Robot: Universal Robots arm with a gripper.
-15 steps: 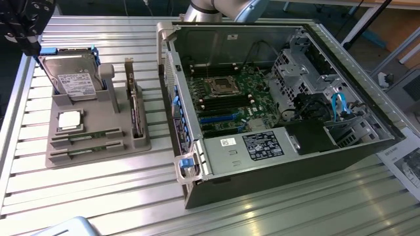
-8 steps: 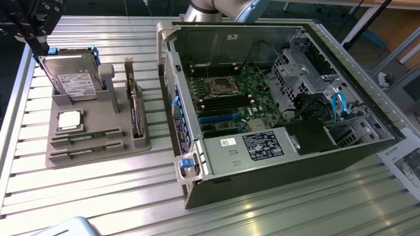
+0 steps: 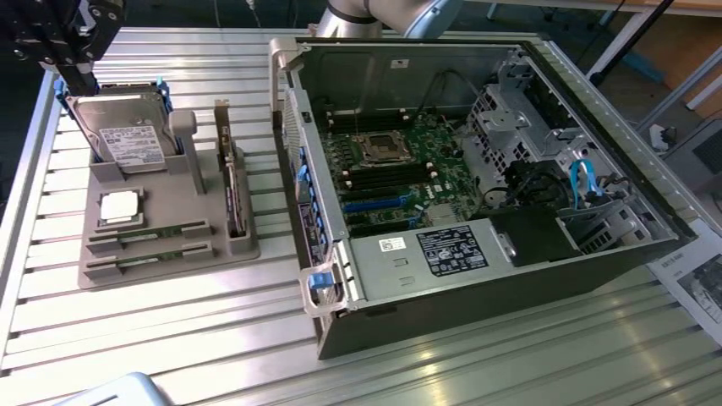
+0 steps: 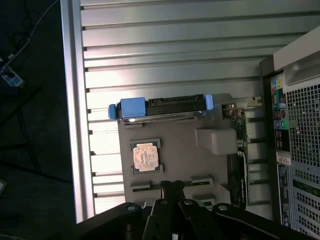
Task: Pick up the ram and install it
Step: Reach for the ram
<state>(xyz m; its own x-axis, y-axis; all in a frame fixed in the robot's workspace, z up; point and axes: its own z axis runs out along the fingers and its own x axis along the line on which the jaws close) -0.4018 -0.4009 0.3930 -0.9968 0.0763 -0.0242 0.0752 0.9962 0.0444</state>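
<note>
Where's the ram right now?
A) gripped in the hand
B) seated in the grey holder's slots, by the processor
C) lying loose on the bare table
B: the ram sits in a slot of the grey holder, just in front of the processor, while the hand is over by the hard drive.

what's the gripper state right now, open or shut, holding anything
gripper: shut, with nothing visibly held
</note>
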